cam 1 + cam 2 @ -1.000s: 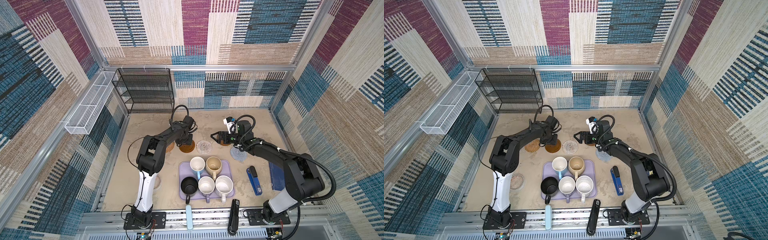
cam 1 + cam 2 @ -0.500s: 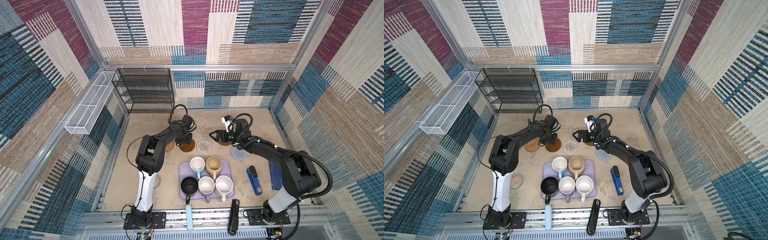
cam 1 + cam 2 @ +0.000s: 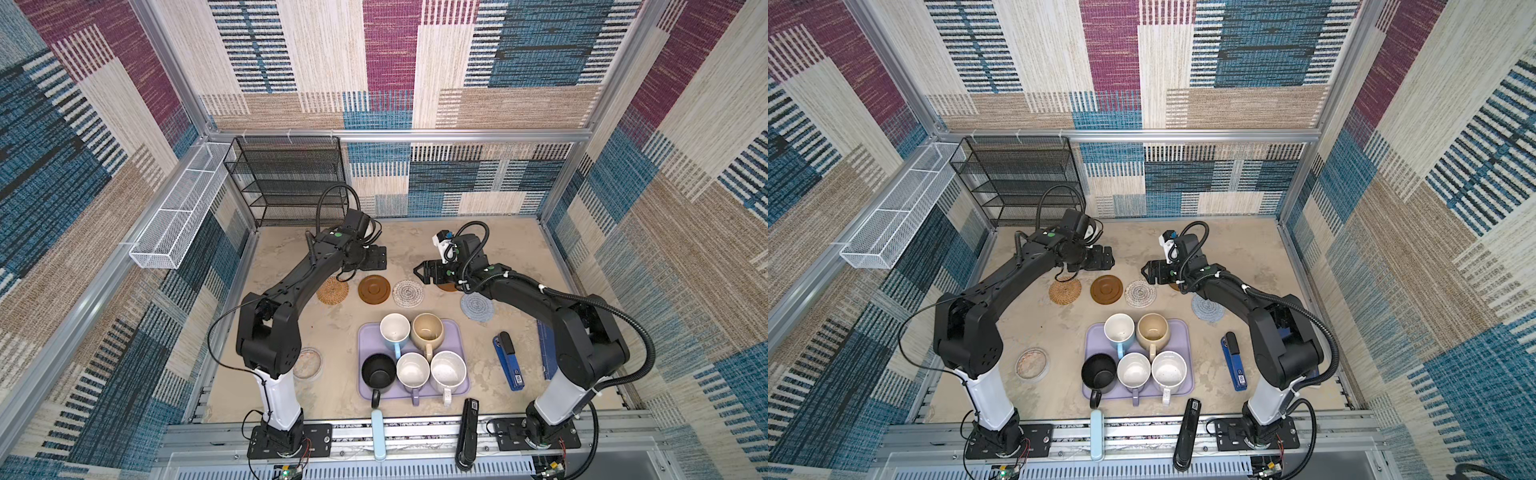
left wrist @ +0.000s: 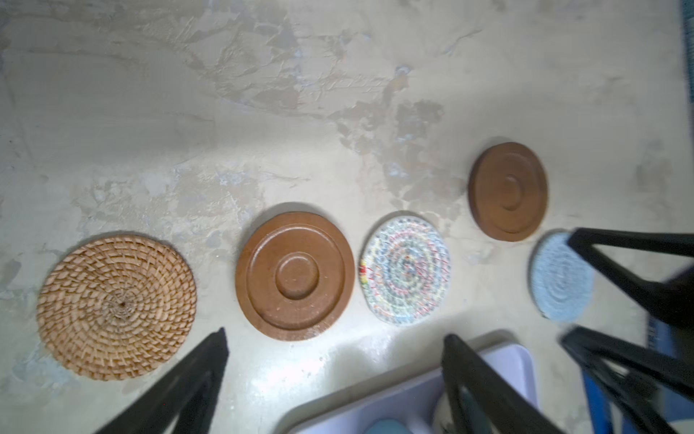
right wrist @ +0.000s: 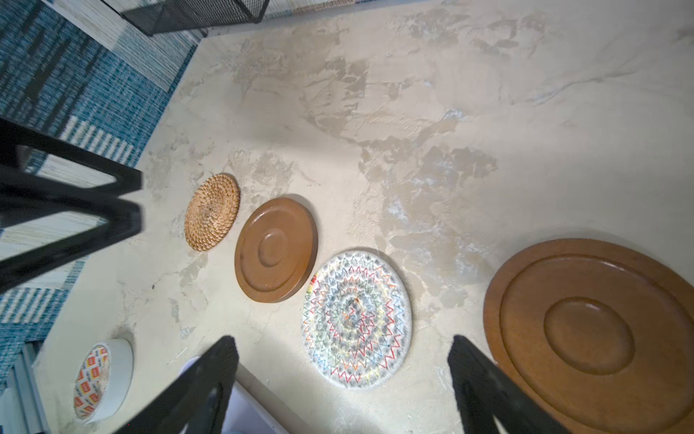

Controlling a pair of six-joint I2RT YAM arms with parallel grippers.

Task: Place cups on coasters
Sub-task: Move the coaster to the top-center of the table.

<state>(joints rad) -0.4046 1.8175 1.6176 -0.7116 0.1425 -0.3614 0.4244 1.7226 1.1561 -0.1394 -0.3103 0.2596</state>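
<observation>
Both pairs of jaws gape empty: left gripper (image 4: 336,334) framing the rim of a wooden coaster (image 4: 294,276), right gripper (image 5: 342,338) a whitish coaster (image 5: 356,319); bare table (image 5: 450,112) beyond.

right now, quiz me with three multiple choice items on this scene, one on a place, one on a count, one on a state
1. Where do the cups stand?
A. on the lavender tray
B. on the coasters
C. on the wire shelf

2. How many coasters are laid out?
A. three
B. five
C. seven

3. How is the left claw?
A. shut on a cup
B. open and empty
C. shut on a coaster

Answers:
1 A, in both top views all five cups sit together on the tray, and no coaster bears one.
2 B, the left wrist view shows five round discs.
3 B, its fingers stand wide apart in the left wrist view with nothing between them.
</observation>
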